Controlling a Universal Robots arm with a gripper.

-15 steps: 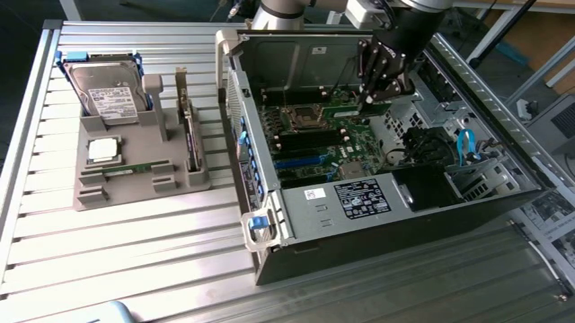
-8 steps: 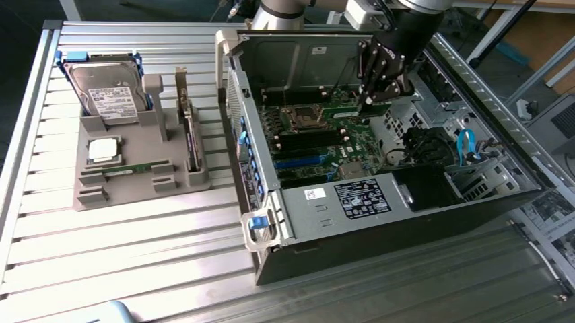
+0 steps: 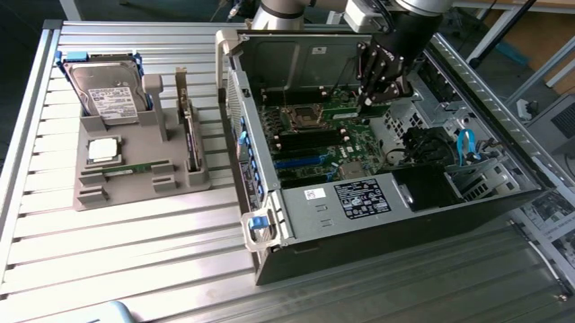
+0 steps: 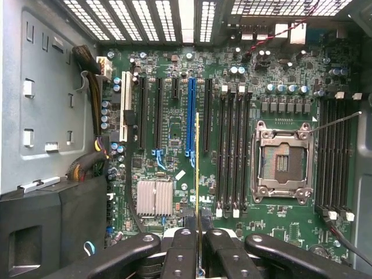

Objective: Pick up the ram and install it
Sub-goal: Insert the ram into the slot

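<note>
In the wrist view the ram (image 4: 197, 174) appears edge-on as a thin green and yellow strip. It runs out from between the black fingers (image 4: 181, 250) of my gripper (image 4: 197, 232), which is shut on it. The stick hangs above the green motherboard (image 4: 174, 128), apart from it, between the blue slot (image 4: 190, 116) and the black memory slots (image 4: 232, 151) beside the empty processor socket (image 4: 282, 160). In the exterior view my gripper (image 3: 382, 94) reaches down into the open computer case (image 3: 359, 202), over the far part of the motherboard (image 3: 324, 134).
On the slatted table at the exterior view's left sits a grey holder (image 3: 134, 188). It carries a hard drive (image 3: 108, 94), a square silver processor (image 3: 104, 149) and a thin board standing on edge (image 3: 190, 134). Cables (image 4: 93, 116), a heatsink (image 4: 155, 197) and case walls surround the motherboard.
</note>
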